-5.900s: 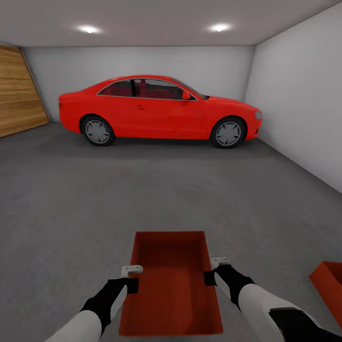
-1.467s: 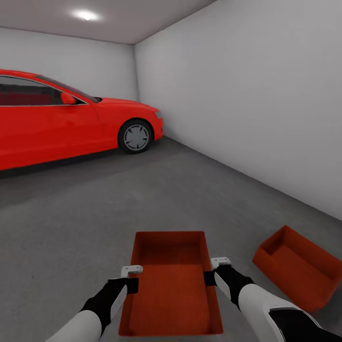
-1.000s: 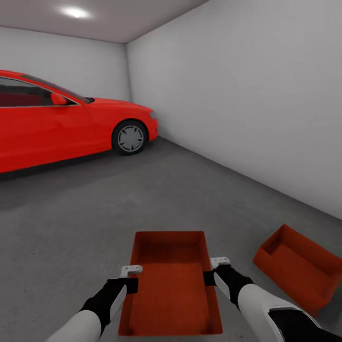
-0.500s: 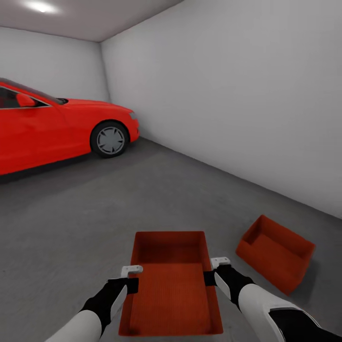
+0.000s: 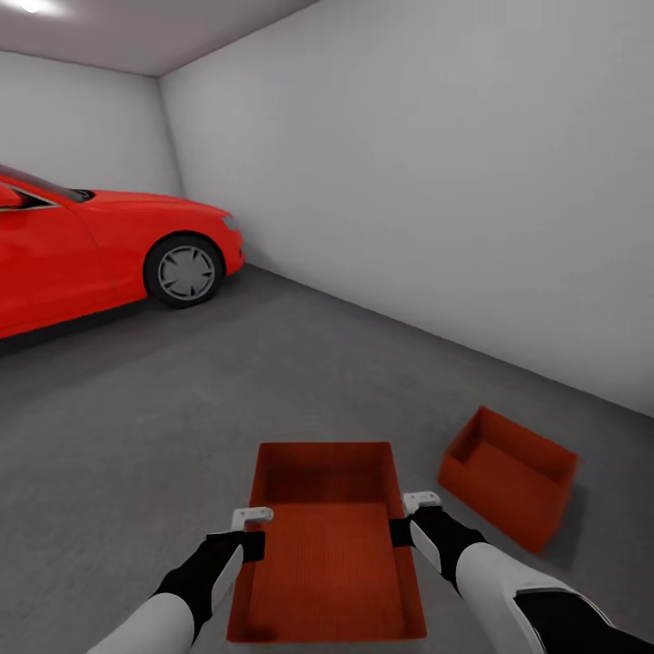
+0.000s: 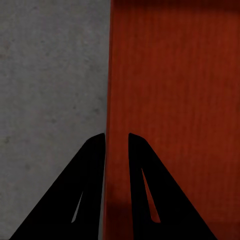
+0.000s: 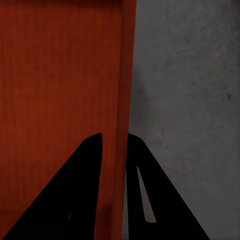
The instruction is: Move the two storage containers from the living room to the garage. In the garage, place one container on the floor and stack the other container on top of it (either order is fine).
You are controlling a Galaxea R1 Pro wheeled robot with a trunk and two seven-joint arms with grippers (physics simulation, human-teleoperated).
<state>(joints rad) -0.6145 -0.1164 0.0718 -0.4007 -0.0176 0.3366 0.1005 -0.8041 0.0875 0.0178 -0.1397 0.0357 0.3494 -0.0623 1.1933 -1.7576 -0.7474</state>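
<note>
Red-orange held container point(image 5: 327, 545) empty.

A dark grey speckled concrete floor point(image 5: 300, 363) fills the lower frame. Plain white walls point(image 5: 436, 182) meet in a corner at upper left. A red car point(image 5: 100, 245) stands at left, under a ceiling light point(image 5: 27, 5).

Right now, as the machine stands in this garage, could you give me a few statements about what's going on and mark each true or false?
1. Both pincers clamp the side walls of one red bin. True: left pincer, right pincer.
2. A second red bin sits on the concrete floor. True.
3. The two bins are already stacked. False: they are apart.
4. The car is blue. False: it is red.
5. The carried bin holds boxes. False: it is empty.
</note>
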